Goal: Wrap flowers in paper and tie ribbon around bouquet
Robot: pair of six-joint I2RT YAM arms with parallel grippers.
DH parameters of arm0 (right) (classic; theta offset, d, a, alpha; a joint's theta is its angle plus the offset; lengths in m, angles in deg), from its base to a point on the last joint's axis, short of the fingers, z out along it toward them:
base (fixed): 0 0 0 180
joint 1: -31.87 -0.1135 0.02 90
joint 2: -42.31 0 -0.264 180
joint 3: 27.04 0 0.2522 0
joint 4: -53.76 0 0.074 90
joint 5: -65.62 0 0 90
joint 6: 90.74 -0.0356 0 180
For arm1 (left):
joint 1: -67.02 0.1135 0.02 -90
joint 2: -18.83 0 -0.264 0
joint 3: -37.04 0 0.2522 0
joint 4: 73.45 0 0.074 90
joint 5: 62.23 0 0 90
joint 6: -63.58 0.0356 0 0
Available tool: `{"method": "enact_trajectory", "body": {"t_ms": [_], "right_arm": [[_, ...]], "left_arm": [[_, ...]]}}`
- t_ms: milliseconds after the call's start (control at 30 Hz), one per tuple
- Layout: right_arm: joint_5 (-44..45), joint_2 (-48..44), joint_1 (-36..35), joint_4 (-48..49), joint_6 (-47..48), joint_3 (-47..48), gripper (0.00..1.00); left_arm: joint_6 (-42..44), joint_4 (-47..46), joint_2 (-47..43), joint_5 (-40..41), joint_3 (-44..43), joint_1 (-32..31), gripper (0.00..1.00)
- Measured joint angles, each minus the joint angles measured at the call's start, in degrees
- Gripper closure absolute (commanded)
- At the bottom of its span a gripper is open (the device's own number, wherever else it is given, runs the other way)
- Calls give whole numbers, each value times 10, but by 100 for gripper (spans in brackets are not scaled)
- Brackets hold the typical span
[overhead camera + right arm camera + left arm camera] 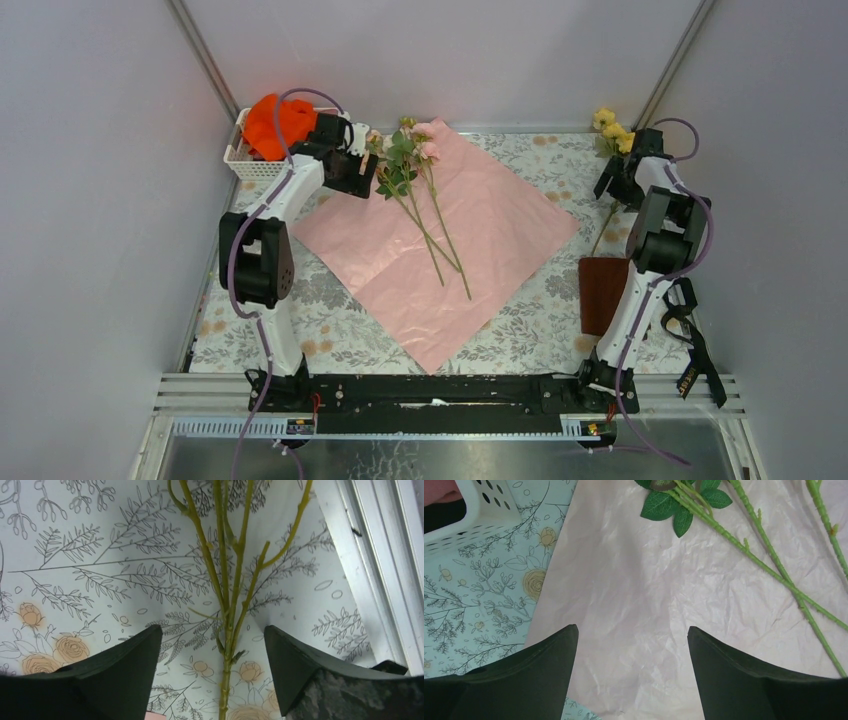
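Observation:
The paper (440, 240) lies flat as a diamond in the middle of the table, pale pink side up. Three pink flowers (420, 150) rest on it, their green stems (774, 570) running toward the middle. My left gripper (362, 172) hovers open over the sheet's far left edge (632, 635), holding nothing. Yellow flowers (612, 130) lie at the far right on the tablecloth. My right gripper (612, 182) stands open astride their stem (227, 650), and its fingers do not touch it (213, 632). The black ribbon (695, 350) drapes by the right arm's base.
A white basket (238, 155) with an orange cloth (275, 122) stands at the far left corner, close behind the left gripper. A brown square pad (603, 293) lies in front of the right arm. A metal frame rail (370, 580) runs just right of the yellow stem.

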Motion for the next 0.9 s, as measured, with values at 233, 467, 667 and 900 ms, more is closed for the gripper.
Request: {"method": "enact_trajectory", "body": {"t_ms": [233, 467, 667, 900], "right_arm": [[-29, 32, 2, -13, 5, 50, 67], [-13, 36, 4, -13, 17, 54, 100], [10, -4, 1, -7, 30, 22, 100], [77, -258, -84, 75, 38, -92, 100]], "left_arm": [[20, 12, -3, 9, 7, 0, 12], [20, 18, -4, 9, 6, 0, 12], [20, 18, -10, 9, 8, 0, 12], [24, 20, -23, 12, 13, 0, 11]]}}
